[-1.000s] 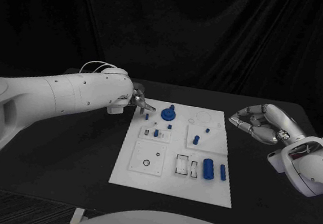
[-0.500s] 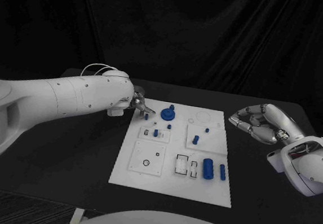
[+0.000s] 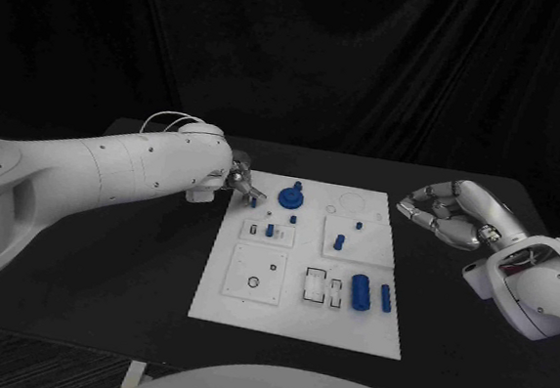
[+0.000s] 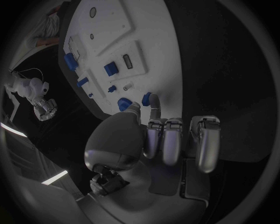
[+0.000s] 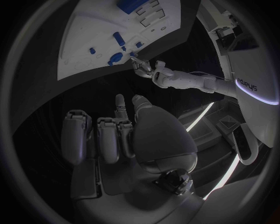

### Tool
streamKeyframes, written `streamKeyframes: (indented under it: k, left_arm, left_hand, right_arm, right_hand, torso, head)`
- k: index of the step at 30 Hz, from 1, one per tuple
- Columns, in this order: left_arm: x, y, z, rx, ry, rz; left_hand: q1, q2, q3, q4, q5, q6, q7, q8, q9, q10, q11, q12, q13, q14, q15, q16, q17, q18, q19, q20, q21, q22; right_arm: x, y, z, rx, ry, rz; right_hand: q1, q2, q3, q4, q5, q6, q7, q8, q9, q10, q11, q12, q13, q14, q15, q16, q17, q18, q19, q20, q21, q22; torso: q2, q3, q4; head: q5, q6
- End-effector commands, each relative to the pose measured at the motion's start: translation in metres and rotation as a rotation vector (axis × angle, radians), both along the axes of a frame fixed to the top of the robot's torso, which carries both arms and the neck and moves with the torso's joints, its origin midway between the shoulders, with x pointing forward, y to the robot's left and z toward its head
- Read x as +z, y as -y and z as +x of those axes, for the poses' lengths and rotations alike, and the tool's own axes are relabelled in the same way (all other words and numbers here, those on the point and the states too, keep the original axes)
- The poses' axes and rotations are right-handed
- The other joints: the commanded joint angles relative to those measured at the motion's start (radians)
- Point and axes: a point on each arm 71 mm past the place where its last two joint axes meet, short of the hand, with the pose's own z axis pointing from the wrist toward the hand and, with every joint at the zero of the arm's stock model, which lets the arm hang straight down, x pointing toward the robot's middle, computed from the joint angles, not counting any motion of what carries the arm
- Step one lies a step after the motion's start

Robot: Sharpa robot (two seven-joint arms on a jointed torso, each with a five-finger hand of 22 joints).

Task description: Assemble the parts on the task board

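Judging progress as early: your white rectangular task board (image 3: 300, 301) has loose blue cylinders (image 3: 361, 292) unseated; left robot hand (image 3: 242, 183) reaches for small blue peg (image 4: 147, 99), right robot hand (image 3: 444, 214) clenched empty.

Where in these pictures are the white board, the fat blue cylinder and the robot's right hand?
task board (image 3: 293, 320), head view, bare near edge.
fat blue cylinder (image 3: 361, 292), head view, middle of its body.
right hand (image 3: 445, 214), head view, middle of the curled fingers.
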Motion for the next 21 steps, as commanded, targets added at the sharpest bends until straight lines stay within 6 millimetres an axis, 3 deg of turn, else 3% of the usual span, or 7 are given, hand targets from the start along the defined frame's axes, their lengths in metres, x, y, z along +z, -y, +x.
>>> streamKeyframes:
  k: [1,5,12,21]
  left_arm:
    - [-0.0006,0.0027,-0.0006,-0.018,-0.004,-0.013]
    - [-0.0007,0.0034,-0.0006,-0.021,-0.004,-0.016]
    - [-0.0015,0.0049,-0.0013,-0.028,-0.015,-0.014]
    - [-0.0020,0.0049,-0.0016,-0.028,-0.021,-0.010]
  left_hand:
    - [0.014,0.001,0.004,-0.007,0.015,-0.010,0.001,0.005,0.002,0.102,0.000,0.003,0.263,0.106,0.001,0.003,0.263,0.008,0.064,0.001,-0.005,0.244]
    - [0.026,0.002,0.011,-0.012,0.043,-0.013,0.001,0.004,0.004,0.102,0.000,0.003,0.263,0.106,0.001,0.003,0.263,0.008,0.064,0.001,-0.006,0.244]
    - [0.036,0.003,0.018,-0.016,0.062,-0.015,0.000,0.004,0.005,0.102,-0.001,0.003,0.263,0.106,0.001,0.003,0.263,0.009,0.063,0.001,-0.007,0.244]
    - [0.040,0.003,0.020,-0.018,0.068,-0.015,-0.001,0.004,0.006,0.102,-0.001,0.003,0.263,0.106,0.000,0.003,0.263,0.009,0.063,0.001,-0.007,0.244]
  right_arm:
    - [-0.0016,0.0009,-0.0002,-0.011,-0.012,-0.004]
    - [-0.0018,0.0011,-0.0003,-0.011,-0.013,-0.004]
    - [-0.0021,0.0014,-0.0005,-0.012,-0.014,-0.005]
    - [-0.0024,0.0021,-0.0006,-0.017,-0.016,-0.006]
  right_hand:
    - [0.010,-0.001,0.006,0.000,0.008,0.008,0.001,-0.005,-0.001,0.106,-0.005,0.001,0.263,0.092,-0.006,-0.006,0.219,-0.014,0.043,-0.009,-0.003,0.209]
    - [0.013,-0.002,0.009,0.000,0.017,0.009,0.001,-0.006,-0.002,0.106,-0.006,0.001,0.263,0.092,-0.006,-0.006,0.219,-0.013,0.042,-0.009,-0.005,0.209]
    - [0.018,-0.003,0.013,-0.002,0.028,0.010,0.001,-0.007,-0.003,0.106,-0.006,0.001,0.263,0.092,-0.007,-0.005,0.219,-0.013,0.042,-0.009,-0.004,0.209]
    - [0.025,-0.005,0.018,-0.004,0.044,0.011,0.000,-0.008,-0.005,0.106,-0.006,0.001,0.263,0.092,-0.007,-0.006,0.218,-0.013,0.042,-0.010,-0.006,0.208]
  torso:
    - [0.000,0.0001,0.0001]
    - [0.000,0.0000,-0.0003]
    - [0.000,0.0001,0.0000]
    - [0.000,0.0001,-0.0001]
  head:
    - [0.000,0.000]
    - [-0.001,0.000]
    - [-0.001,0.000]
    - [-0.001,0.000]
